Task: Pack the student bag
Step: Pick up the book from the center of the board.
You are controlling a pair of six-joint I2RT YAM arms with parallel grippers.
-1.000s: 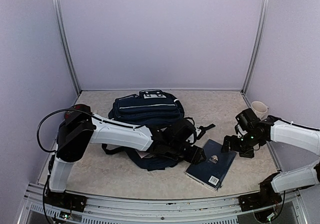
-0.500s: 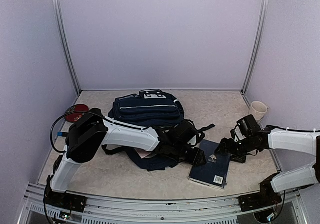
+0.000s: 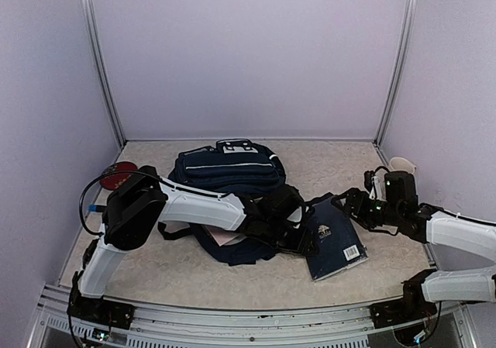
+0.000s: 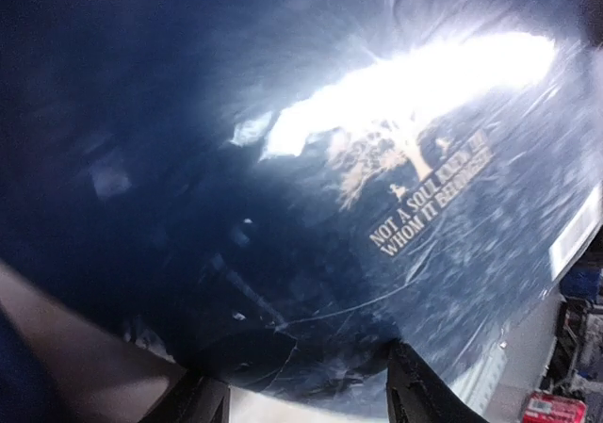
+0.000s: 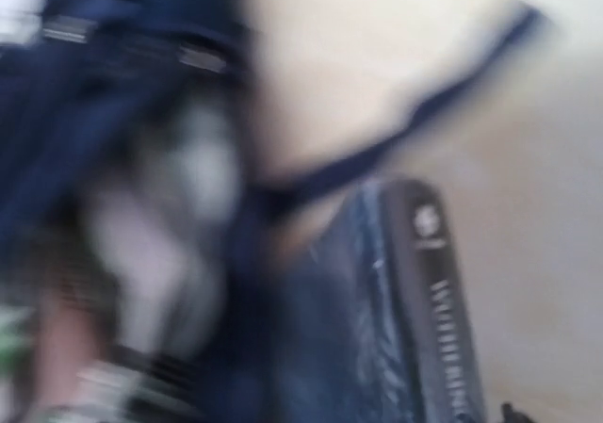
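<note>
The student bag point(image 3: 225, 170) lies in the middle of the table, navy with a thin white stripe, and its near opening shows pale lining. My left gripper point(image 3: 301, 242) sits at that opening; in the left wrist view its fingers point(image 4: 203, 399) flank the book's edge point(image 4: 273, 348). A navy book point(image 3: 335, 239) leans up on its edge just right of the opening, and its cover point(image 4: 424, 187) fills the left wrist view. My right gripper point(image 3: 350, 210) is at the book's far upper edge. The right wrist view is blurred, showing the book's spine point(image 5: 433, 300) and the bag point(image 5: 113, 74).
A white mug point(image 3: 403, 164) stands at the back right, near the wall post. A red round object point(image 3: 116, 177) lies at the left edge behind my left arm. A black strap point(image 3: 318, 199) trails from the bag toward the book. Walls close in on three sides.
My right gripper has moved left onto the book's far edge and narrowed. The book has tipped up and swung toward the bag's opening. The left gripper has stayed at the opening.
</note>
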